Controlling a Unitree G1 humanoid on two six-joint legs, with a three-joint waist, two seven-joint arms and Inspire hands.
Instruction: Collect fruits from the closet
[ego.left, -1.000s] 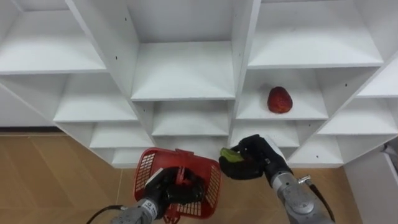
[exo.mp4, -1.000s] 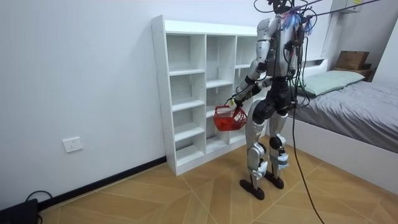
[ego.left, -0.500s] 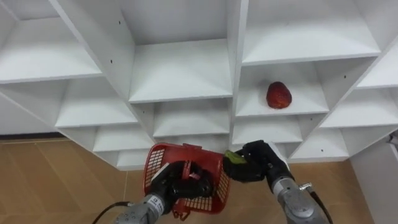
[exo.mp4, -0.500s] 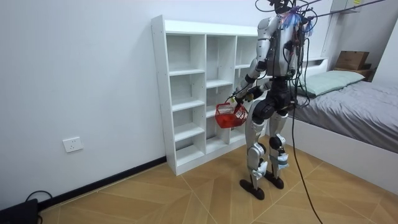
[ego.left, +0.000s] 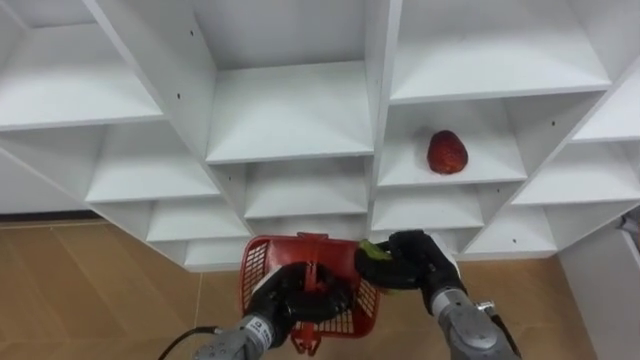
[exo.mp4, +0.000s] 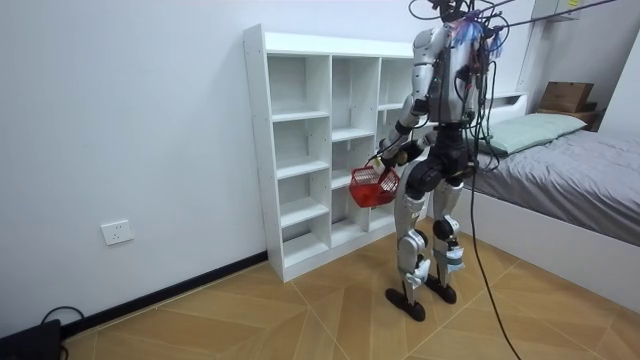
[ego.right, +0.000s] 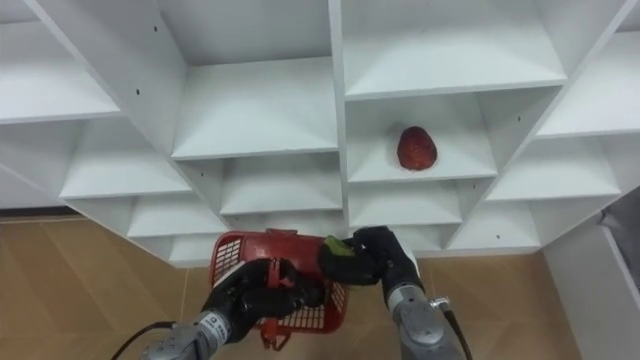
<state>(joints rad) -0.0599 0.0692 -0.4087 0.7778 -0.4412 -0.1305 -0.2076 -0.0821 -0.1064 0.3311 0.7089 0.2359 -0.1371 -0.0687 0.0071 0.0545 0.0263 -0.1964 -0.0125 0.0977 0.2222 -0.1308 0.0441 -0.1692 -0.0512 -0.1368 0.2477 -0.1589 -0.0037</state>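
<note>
Clamped on the handle of the basket (ego.left: 258, 285), the left hand (ego.left: 288, 300) has swung it across against the right hand (ego.left: 418, 264), which is curled round a green fruit (ego.left: 372, 251) and looks ready to drop it in, while a red fruit (ego.left: 447, 152) waits on the shelf (ego.left: 485, 178) above.

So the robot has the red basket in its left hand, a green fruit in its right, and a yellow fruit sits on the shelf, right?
Not quite. The fruit on the shelf is red, not yellow, as the left eye view shows. The rest holds: the left hand grips the red basket and the right hand holds a green fruit.
</note>
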